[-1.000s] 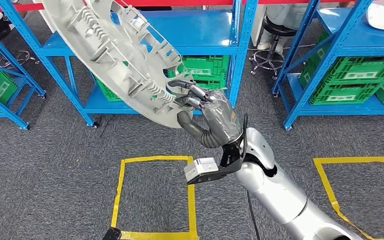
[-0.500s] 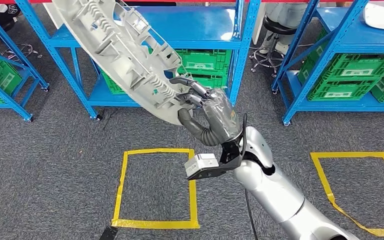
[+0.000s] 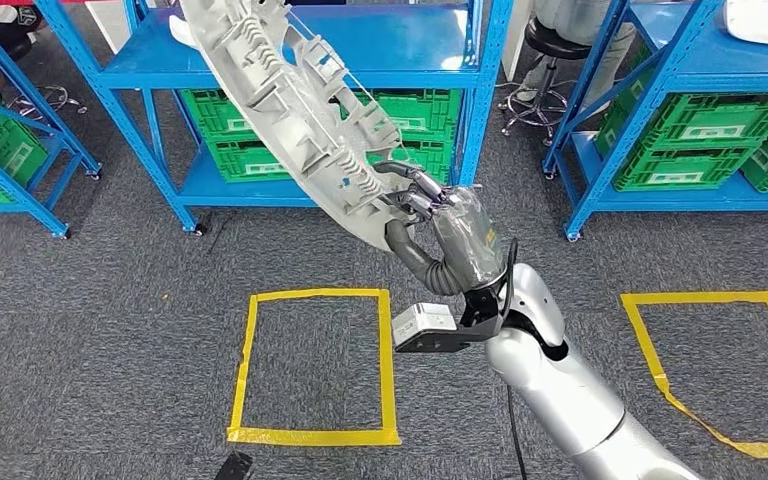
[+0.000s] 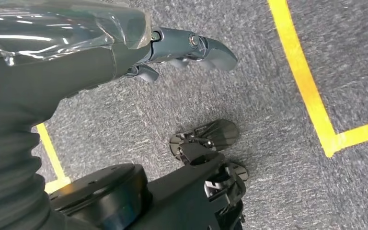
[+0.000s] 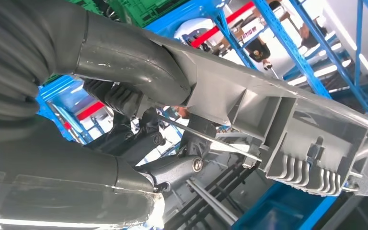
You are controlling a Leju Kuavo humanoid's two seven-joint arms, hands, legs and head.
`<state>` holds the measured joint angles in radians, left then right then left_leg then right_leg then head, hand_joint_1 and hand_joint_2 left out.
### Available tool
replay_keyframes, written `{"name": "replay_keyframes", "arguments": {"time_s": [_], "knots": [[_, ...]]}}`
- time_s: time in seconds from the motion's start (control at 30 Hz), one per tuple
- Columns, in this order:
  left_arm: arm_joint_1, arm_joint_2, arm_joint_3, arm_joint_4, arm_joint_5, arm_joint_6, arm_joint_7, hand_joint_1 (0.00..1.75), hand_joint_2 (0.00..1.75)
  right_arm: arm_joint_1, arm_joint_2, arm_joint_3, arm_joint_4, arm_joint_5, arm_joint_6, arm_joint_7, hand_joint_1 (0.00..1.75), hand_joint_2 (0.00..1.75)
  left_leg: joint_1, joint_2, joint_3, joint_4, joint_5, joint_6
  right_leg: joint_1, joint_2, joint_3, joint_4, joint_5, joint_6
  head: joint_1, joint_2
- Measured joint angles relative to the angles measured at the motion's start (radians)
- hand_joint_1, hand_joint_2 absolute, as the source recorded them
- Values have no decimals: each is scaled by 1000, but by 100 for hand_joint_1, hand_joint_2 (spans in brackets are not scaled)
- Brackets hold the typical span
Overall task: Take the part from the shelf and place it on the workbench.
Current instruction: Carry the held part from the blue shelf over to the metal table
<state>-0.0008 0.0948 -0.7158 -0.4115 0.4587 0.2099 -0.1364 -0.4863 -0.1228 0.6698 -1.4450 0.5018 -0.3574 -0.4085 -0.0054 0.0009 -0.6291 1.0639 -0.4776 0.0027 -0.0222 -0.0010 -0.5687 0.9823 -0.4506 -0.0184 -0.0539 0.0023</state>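
Observation:
The part is a large, long grey plastic panel with ribs and clips on its inner side. My right hand grips its lower end and holds it up, tilted, in front of the blue shelf. The right wrist view shows the thick grey thumb pressed on the edge of the part, with darker fingers wrapped behind it. My left hand hangs above the grey carpet, its fingers apart and holding nothing.
Blue shelf racks with green crates stand across the back, with another rack at the right. A white part lies on the right rack. Yellow tape squares mark the carpet. A stool stands between the racks.
The whole picture has shifted, so the camera has moved. My right hand still grips the part, now a little further right in the picture, with the part standing steeper.

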Motion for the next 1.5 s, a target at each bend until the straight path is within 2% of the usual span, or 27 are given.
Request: {"name": "replay_keyframes", "arguments": {"time_s": [0.07, 0.1, 0.13, 0.17, 0.23, 0.3, 0.4, 0.47, 0.5, 0.57, 0.6, 0.63, 0.67, 0.73, 0.8, 0.83, 0.9, 0.97, 1.0, 1.07, 1.1, 1.13, 1.17, 1.23, 1.3, 1.43, 1.5], "knots": [[-5, 0, -4, 3, 0, -2, -3, 0, 175, 4, 2, -5, -3, 4, 0, 2, 175, 175, 11, -1, -56, 134, -68, -16, 0, 0, -3, 0, 3, -3, -1, 0], [-7, 0, -6, 5, 0, -3, -3, 0, 175, 7, 2, -6, -3, 6, 0, 3, 175, 175, 16, -1, -80, 191, -88, -21, 0, 0, -4, 1, 3, -3, -1, 0], [-9, 0, -9, 7, -1, -5, -3, 0, 175, 10, 2, -7, -4, 9, 0, 4, 175, 175, 20, -1, -88, 215, -89, -24, -1, 0, -4, 1, 4, -3, -1, 0], [-11, 0, -11, 8, -1, -7, -4, 0, 175, 13, 2, -8, -4, 12, 0, 4, 175, 175, 23, -1, -76, 197, -69, -26, -1, 1, -4, 1, 5, -2, -1, 0], [-16, 1, -14, 10, -1, -7, -4, 0, 175, 15, 3, -8, -8, 16, 1, 9, 175, 175, 26, -1, -7, 65, -2, -24, -2, 2, -2, 1, 6, 0, -1, 0], [-23, 2, -15, 13, -1, -7, -6, 0, 175, 14, 7, -9, -15, 19, 2, 14, 175, 175, 22, -2, 47, -45, 32, -15, 2, 4, -6, 2, 9, 8, -1, 0], [-26, 2, -17, 18, 1, -6, -8, 0, 175, 13, 11, -11, -25, 26, 3, 17, 175, 175, 16, -2, 53, -76, 35, 2, 6, 4, -16, -2, 17, 27, -1, 0], [-27, 0, -17, 21, 2, -6, -9, 0, 175, 13, 11, -13, -30, 29, 3, 18, 175, 175, 18, -1, 56, -92, 47, 18, 6, 2, -31, 19, 2, 32, 1, 0], [-27, -1, -17, 21, 3, -6, -10, 0, 175, 13, 11, -14, -31, 29, 3, 18, 175, 175, 18, 0, 56, -99, 54, 26, 5, 2, -52, 62, -22, 29, 2, 0], [-27, -2, -17, 24, 5, -6, -11, 0, 175, 15, 10, -15, -32, 29, 3, 19, 175, 175, 15, 0, 52, -102, 59, 34, 4, 2, -116, 202, -83, 20, 3, 0], [-27, -3, -17, 25, 6, -6, -11, 0, 175, 18, 9, -15, -32, 29, 3, 19, 175, 175, 12, 0, 49, -102, 60, 36, 4, 2, -144, 266, -105, 19, 3, 0], [-26, -4, -18, 27, 7, -6, -11, 0, 175, 21, 8, -15, -31, 30, 3, 19, 175, 175, 10, -1, 48, -100, 61, 37, 4, 2, -155, 295, -112, 22, 3, 0], [-26, -4, -18, 28, 7, -6, -11, 0, 175, 23, 7, -15, -31, 30, 3, 19, 175, 175, 8, -2, 46, -98, 61, 37, 4, 2, -146, 283, -103, 28, 3, 0], [-26, -7, -18, 30, 9, -4, -12, 0, 175, 25, 7, -15, -31, 30, 3, 19, 175, 175, 6, -5, 43, -89, 59, 34, 5, 1, -73, 150, -53, 38, 3, 0], [-26, -11, -19, 31, 12, 0, -14, 0, 175, 25, 7, -15, -32, 30, 3, 19, 175, 175, 2, -7, 35, -76, 55, 27, 8, 0, -11, 34, -18, 33, 2, 0], [-25, -13, -19, 31, 13, 2, -15, 0, 175, 26, 7, -15, -33, 30, 3, 19, 175, 175, 0, -7, 31, -72, 55, 22, 10, 0, -1, 13, -13, 27, 2, 0], [-23, -15, -19, 33, 14, 4, -15, 0, 175, 26, 7, -15, -33, 30, 4, 19, 175, 175, 0, -6, 26, -69, 57, 13, 10, 1, -3, 10, -8, 16, 2, 0], [-22, -17, -20, 34, 14, 5, -15, 0, 175, 27, 7, -15, -34, 30, 5, 19, 175, 175, 3, -6, 13, -44, 36, 2, 4, 2, -3, 7, -3, 8, 0, 0], [-23, -17, -20, 34, 14, 6, -15, 0, 175, 27, 7, -15, -34, 30, 5, 19, 175, 175, 6, -5, -4, -4, 9, -5, 0, 2, -3, 6, -1, 4, -2, 0], [-23, -19, -21, 35, 14, 6, -15, 0, 175, 27, 8, -15, -34, 30, 6, 19, 175, 175, 13, -4, -61, 129, -59, -18, 0, 2, -5, 6, 1, 1, -5, 0], [-23, -19, -21, 35, 14, 7, -15, 0, 175, 28, 8, -15, -34, 30, 7, 19, 175, 175, 16, -3, -88, 190, -81, -22, 1, 2, -6, 6, 1, 0, -5, 0], [-23, -19, -22, 35, 14, 9, -15, 0, 175, 29, 7, -15, -34, 30, 8, 19, 175, 175, 18, -3, -100, 221, -85, -24, 1, 2, -7, 7, 2, 0, -5, 0], [-23, -19, -22, 36, 14, 10, -15, 0, 175, 30, 7, -15, -34, 30, 9, 19, 175, 175, 19, -2, -92, 209, -70, -23, 1, 2, -6, 7, 2, 0, -5, 0], [-24, -20, -22, 36, 14, 12, -14, 0, 175, 31, 8, -15, -34, 30, 10, 19, 175, 175, 18, -3, -24, 80, -5, -16, 2, 4, -3, 6, 2, 0, -5, 0], [-28, -19, -22, 36, 14, 12, -14, 0, 175, 30, 9, -16, -34, 30, 10, 19, 175, 175, 13, -3, 36, -37, 30, -5, 6, 5, -6, 7, 4, 5, -5, 0], [-31, -20, -23, 38, 15, 12, -9, 0, 175, 31, 10, -16, -34, 30, 12, 19, 175, 175, 10, -2, 53, -78, 37, 17, 9, 4, -20, 8, 8, 25, -4, 0], [-33, -22, -23, 39, 16, 12, -8, 0, 175, 30, 9, -17, -34, 28, 15, 18, 175, 175, 13, 0, 55, -93, 49, 31, 8, 3, -49, 64, -24, 25, -3, 0]]}}
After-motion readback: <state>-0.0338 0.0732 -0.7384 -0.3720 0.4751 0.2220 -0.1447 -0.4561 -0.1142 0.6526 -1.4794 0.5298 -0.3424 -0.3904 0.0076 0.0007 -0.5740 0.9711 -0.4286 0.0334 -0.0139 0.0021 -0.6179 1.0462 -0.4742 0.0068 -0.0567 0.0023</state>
